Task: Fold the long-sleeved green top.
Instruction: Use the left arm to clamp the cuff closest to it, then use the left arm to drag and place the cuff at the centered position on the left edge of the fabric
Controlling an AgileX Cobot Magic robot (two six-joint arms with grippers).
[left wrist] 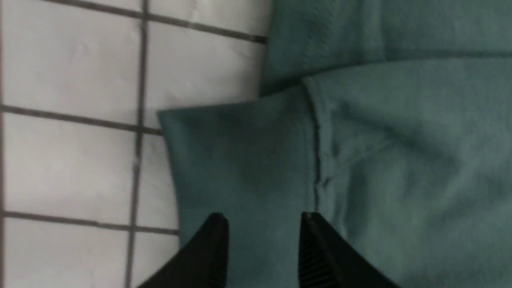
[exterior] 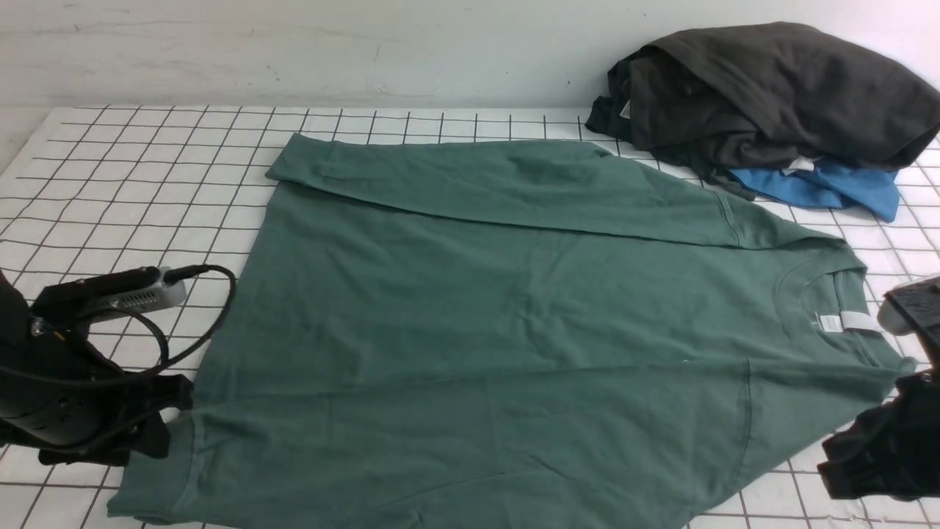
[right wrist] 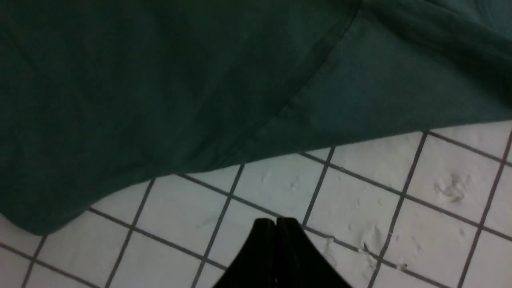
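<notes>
Green long-sleeved top (exterior: 499, 323) fills most of the near side and lies flat on the gridded table (exterior: 147, 147), stretched out between the 2 grippers. Its hem end is by the left gripper (left wrist: 264, 224) and its collar end by the right gripper (right wrist: 276, 224). The far sleeve (exterior: 514, 184) is already laid across the body, on the side away from both grippers. The near sleeve (exterior: 455, 433) looks like it runs along the near edge too, ending at the left one.

Well beyond the right gripper there's a pile: a dark grey-black garment (exterior: 771, 88) on top of a blue garment (exterior: 830, 187). Not part of the job, and clear of the top.

Left gripper: jaws apart, hanging right over the near sleeve's cuff (left wrist: 240, 160), which overlaps the shirt's hem corner. Can't tell if the tips touch the cloth. Right gripper: fingers pressed together, nothing in them, over bare table just off the fabric edge by the shoulder seam (right wrist: 304, 92). The white neck label (exterior: 844, 322) sits a bit beyond it.

My read: sleeves are in, but we're still in the sleeve step, with the near one about to be moved again. The next move probably calls for the left gripper alone to pinch the near sleeve's cuff, and a careful carry so that cuff doesn't slide out.
</notes>
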